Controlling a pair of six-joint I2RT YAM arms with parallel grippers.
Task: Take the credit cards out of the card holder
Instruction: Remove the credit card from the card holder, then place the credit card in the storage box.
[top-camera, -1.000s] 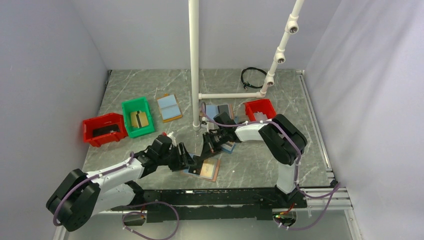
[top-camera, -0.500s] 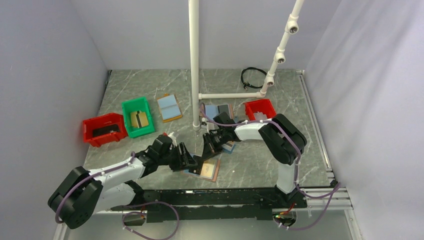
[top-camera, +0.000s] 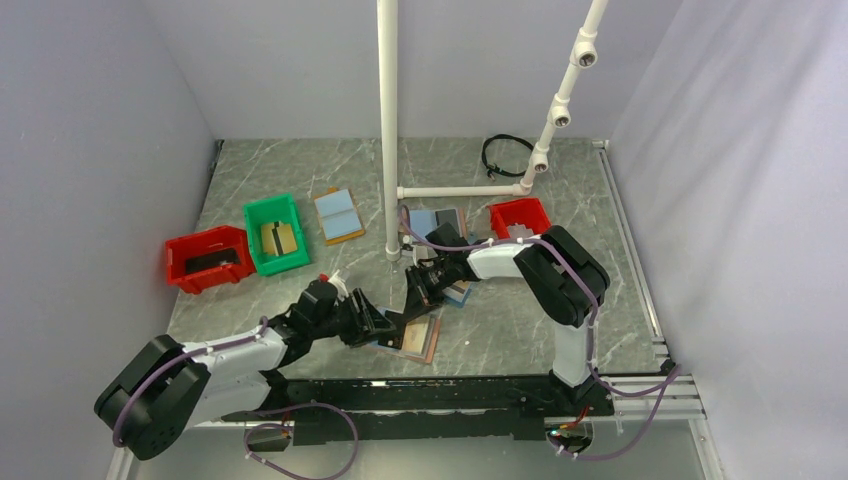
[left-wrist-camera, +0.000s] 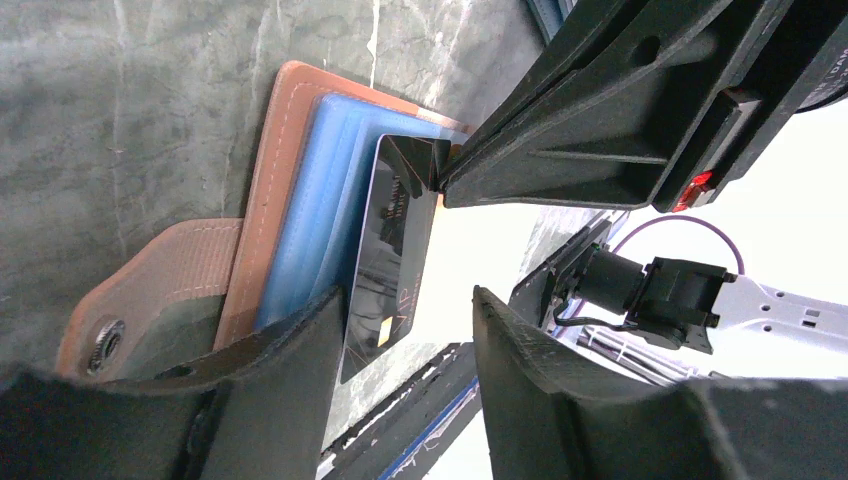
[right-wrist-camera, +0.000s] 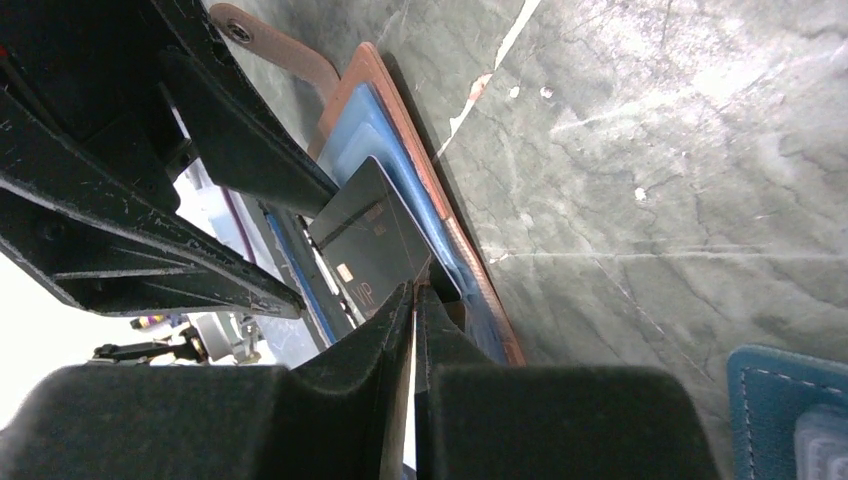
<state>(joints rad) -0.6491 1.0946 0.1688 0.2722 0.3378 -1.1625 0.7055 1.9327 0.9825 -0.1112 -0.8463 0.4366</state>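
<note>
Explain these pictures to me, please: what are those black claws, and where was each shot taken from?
Two robot arms stand at a marble-look table. One picture looks down from overhead; the other two come from a camera on each arm's wrist. A green bin, a red bin and a spare wallet lie around. The right gripper pinches a dark credit card sticking out of the brown, blue-lined card holder. The left gripper is open beside it.
</note>
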